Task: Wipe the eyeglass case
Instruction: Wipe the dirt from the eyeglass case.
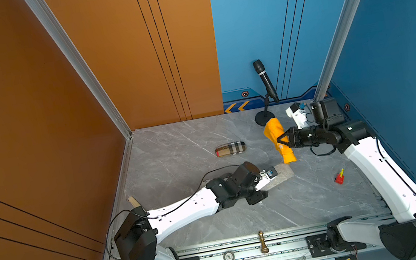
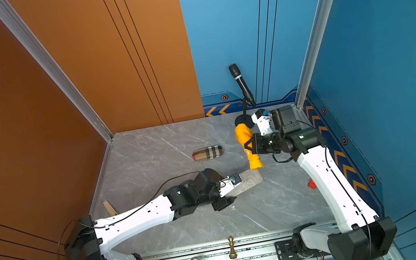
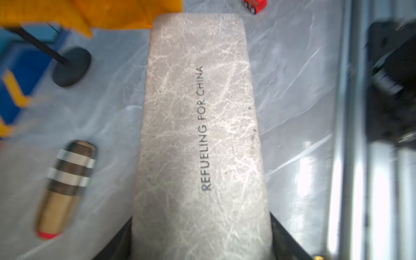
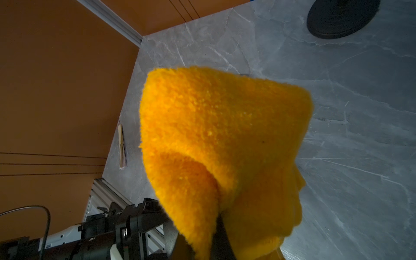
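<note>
My left gripper (image 1: 267,184) is shut on one end of the eyeglass case (image 1: 281,175), a flat grey marbled case printed "REFUELING FOR CHINA" (image 3: 200,123). The case sticks out over the table's middle, and in the left wrist view the black jaws flank its near end. My right gripper (image 1: 282,142) is shut on a fluffy orange cloth (image 1: 273,130). It holds the cloth in the air behind and to the right of the case, with the cloth hanging past both sides of the jaws. The cloth (image 4: 225,126) fills the right wrist view and hides that gripper's fingertips. Cloth and case are apart.
A plaid case (image 1: 230,149) lies behind the grey one on the marble table (image 1: 175,148). A microphone (image 1: 266,80) on a round-based stand is at the back right. A red toy (image 1: 339,177) lies right, a wooden piece (image 1: 133,201) left, a chess piece (image 1: 262,242) on the front rail.
</note>
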